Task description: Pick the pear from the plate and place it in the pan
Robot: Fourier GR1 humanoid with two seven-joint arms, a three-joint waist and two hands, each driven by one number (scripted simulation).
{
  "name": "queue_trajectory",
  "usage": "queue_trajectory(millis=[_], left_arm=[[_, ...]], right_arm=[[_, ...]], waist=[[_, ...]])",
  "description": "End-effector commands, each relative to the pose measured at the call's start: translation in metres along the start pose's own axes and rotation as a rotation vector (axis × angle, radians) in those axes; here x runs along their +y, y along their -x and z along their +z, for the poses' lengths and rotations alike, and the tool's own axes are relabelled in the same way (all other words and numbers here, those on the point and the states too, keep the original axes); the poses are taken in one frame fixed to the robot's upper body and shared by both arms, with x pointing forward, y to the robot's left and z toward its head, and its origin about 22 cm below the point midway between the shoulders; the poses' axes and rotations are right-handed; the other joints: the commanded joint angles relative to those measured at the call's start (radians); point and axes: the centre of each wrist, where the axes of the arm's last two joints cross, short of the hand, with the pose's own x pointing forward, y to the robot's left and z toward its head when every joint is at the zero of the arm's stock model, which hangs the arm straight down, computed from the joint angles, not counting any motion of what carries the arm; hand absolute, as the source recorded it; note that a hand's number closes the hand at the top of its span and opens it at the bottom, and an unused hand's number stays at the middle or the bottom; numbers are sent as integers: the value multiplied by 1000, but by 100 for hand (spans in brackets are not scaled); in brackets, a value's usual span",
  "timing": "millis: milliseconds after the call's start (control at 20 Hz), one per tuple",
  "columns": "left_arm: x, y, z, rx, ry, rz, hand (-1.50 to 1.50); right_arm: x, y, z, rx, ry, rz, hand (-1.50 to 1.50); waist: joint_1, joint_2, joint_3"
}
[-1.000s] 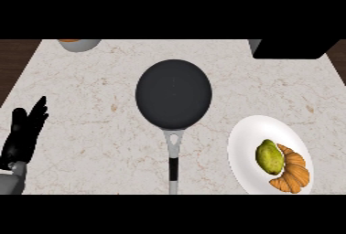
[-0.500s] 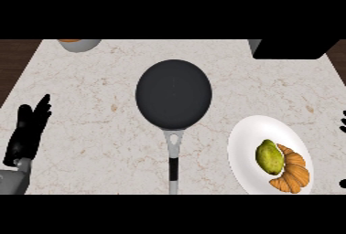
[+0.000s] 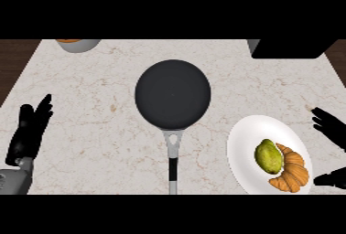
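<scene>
The robot's right hand (image 3: 331, 128) shows at the right edge of the worktop (image 3: 101, 114), its black fingers spread apart and holding nothing, with the thumb tip showing lower down at the same edge. Just beside it, toward the middle, lies a white plate (image 3: 246, 137), smooth and round. On the plate rests the pear (image 3: 268, 156), yellow-green and egg-shaped, and a golden-brown croissant (image 3: 292, 170) curves against the pear's right side and under it, touching it. The pear lies to the left of the right hand, near it but apart from the fingers.

Left of the plate sits the pan (image 3: 173, 93), a dark, matte oval with nothing in it. Its grey metal handle (image 3: 173, 160), with a black grip section, runs straight down toward the near edge of the worktop, passing well to the left of the plate's left rim.

At the far left, the left hand (image 3: 30, 132) rests open with its fingers up and straight, holding nothing, above its grey forearm (image 3: 13, 182).

The worktop is pale speckled stone with faint brown veins. At its far edge stand a bowl (image 3: 78, 44) with something orange in it, partly cut off, and a black box (image 3: 290, 48).
</scene>
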Motion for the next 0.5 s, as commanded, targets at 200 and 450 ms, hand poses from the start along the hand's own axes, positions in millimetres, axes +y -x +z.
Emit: queue_trajectory(millis=[200, 450], left_arm=[[9, 18, 0, -3, 9, -6, 0], [-6, 1, 6, 13, -8, 5, 0]], right_arm=[[15, 12, -21, 81, -4, 81, -150], [36, 17, -26, 81, -60, 114, -150]], waist=[[2, 1, 0], [1, 0, 0]])
